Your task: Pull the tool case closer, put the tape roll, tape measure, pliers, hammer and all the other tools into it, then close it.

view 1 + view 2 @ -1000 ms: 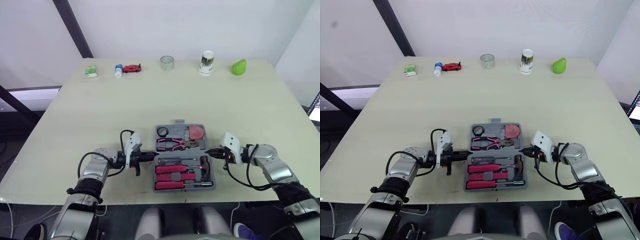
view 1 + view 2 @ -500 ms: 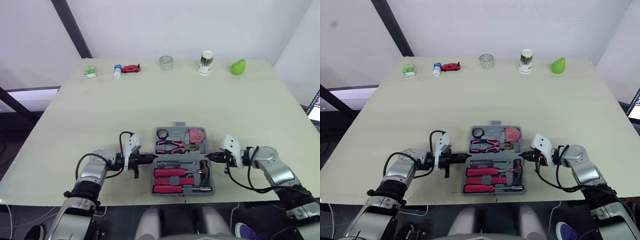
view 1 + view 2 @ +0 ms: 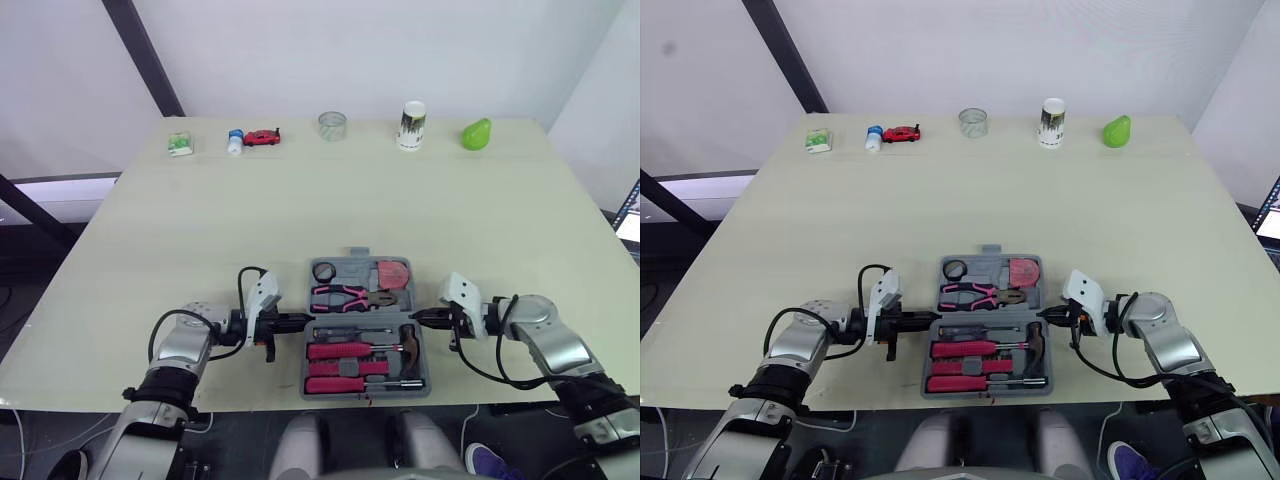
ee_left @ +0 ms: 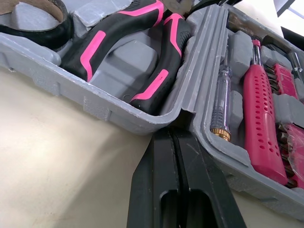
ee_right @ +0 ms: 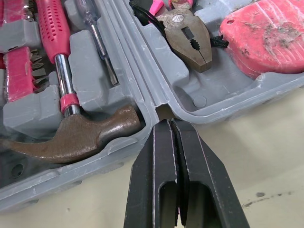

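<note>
Left claw [image 3: 300, 320] and right claw [image 3: 419, 317], both pinched tight, tips touching the open tool case [image 3: 360, 319] hinge ends.

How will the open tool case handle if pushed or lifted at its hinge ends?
Probably heavy for its size: the tool case holds a hammer and pliers. It looks like stiff plastic, but the halves may fold together if lifted. Lying flat between left pincer and right pincer, it should slide, not tip.

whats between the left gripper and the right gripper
The open tool case lies between the left gripper and right gripper, whose shut tips sit at its hinge ends; both eye views show it.
</note>
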